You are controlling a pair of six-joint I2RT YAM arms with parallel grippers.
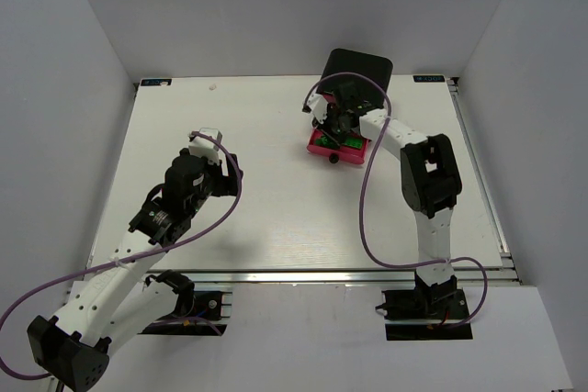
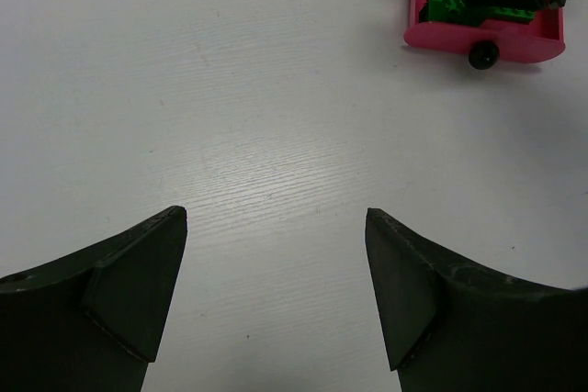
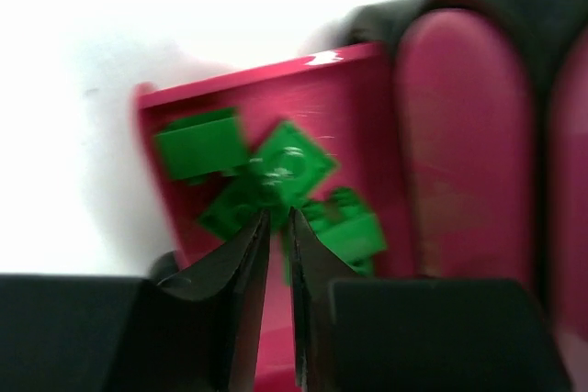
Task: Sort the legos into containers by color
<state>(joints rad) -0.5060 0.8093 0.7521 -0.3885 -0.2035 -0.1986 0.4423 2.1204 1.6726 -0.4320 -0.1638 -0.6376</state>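
Legos [image 3: 285, 172], all green, are lying in the open pink drawer [image 3: 276, 89] under my right claw [image 3: 278, 213], jaws nearly together, can't tell if pinching anything, so I'm aiming to rise straight w/o dragging bricks out.

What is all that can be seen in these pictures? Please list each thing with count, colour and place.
green legos: about four (blurred), green, inside the open drawer
open drawer: one, pink, pulled out of the cabinet
knob: one, black, on the open drawer's front
closed drawers: two, pink, in the cabinet
cabinet: one, black, far side of the table
table: one, white, under everything
cables: two, purple, one along each arm
left gripper: one, black, open above bare table
right gripper: one, black, jaws slightly apart, above the green legos
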